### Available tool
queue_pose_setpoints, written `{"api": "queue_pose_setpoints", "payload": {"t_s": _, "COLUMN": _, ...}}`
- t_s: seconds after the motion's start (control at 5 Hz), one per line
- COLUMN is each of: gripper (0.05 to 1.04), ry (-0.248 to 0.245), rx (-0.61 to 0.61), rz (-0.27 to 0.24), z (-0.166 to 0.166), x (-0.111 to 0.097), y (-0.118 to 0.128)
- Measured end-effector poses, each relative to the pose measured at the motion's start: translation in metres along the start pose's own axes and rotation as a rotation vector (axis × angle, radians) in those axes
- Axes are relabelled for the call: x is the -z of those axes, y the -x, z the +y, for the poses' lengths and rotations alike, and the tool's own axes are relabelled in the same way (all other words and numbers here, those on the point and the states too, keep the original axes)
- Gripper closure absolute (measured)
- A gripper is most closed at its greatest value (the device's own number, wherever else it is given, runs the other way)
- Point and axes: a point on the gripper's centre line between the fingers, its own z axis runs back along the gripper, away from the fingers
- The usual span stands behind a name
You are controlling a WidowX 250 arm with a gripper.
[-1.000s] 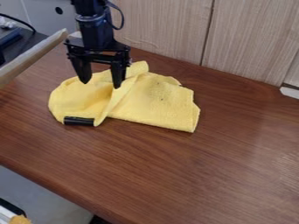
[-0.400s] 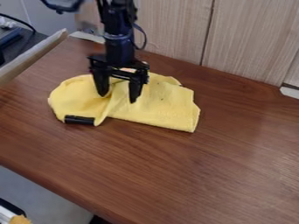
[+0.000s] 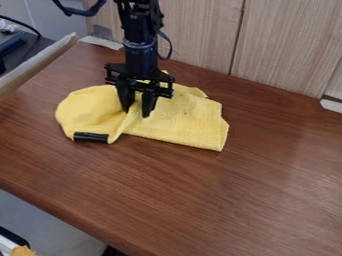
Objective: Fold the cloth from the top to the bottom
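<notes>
Yellow cloth (image 3: 186,121) is sitting toward the back left corner of the table (image 3: 234,195), near the back edge. Gripper (image 3: 135,113) just shifted right over its middle, and the fingers (image 3: 147,105) closed in some, gap still there, so imo it's setting up a pinch for the fold. Can't tell if any fabric's between them; they hide that bit.

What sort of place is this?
Probably a lab or workshop bench: a robot gripper works over a yellow cloth on a wood-grain table, with wood-grain panels behind and a cable at the left.
</notes>
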Motion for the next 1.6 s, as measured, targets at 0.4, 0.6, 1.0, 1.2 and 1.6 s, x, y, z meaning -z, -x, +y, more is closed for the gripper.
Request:
{"api": "queue_pose_setpoints", "payload": {"t_s": 0.4, "gripper": 1.02, "ry": 0.003, "rx": 0.0, "rz": 0.003, "z": 0.0, "x": 0.001, "y": 0.002}}
{"api": "queue_pose_setpoints", "payload": {"t_s": 0.6, "gripper": 1.029, "ry": 0.012, "rx": 0.017, "rz": -0.022, "z": -0.001, "x": -0.01, "y": 0.005}}
{"api": "queue_pose_setpoints", "payload": {"t_s": 1.0, "gripper": 1.029, "ry": 0.037, "rx": 0.106, "rz": -0.079, "z": -0.011, "x": -0.033, "y": 0.026}}
{"api": "queue_pose_setpoints", "payload": {"t_s": 1.2, "gripper": 1.029, "ry": 0.042, "rx": 0.17, "rz": -0.095, "z": -0.027, "x": -0.042, "y": 0.042}}
{"api": "queue_pose_setpoints", "payload": {"t_s": 1.6, "gripper": 1.029, "ry": 0.023, "rx": 0.346, "rz": -0.104, "z": -0.068, "x": -0.045, "y": 0.09}}
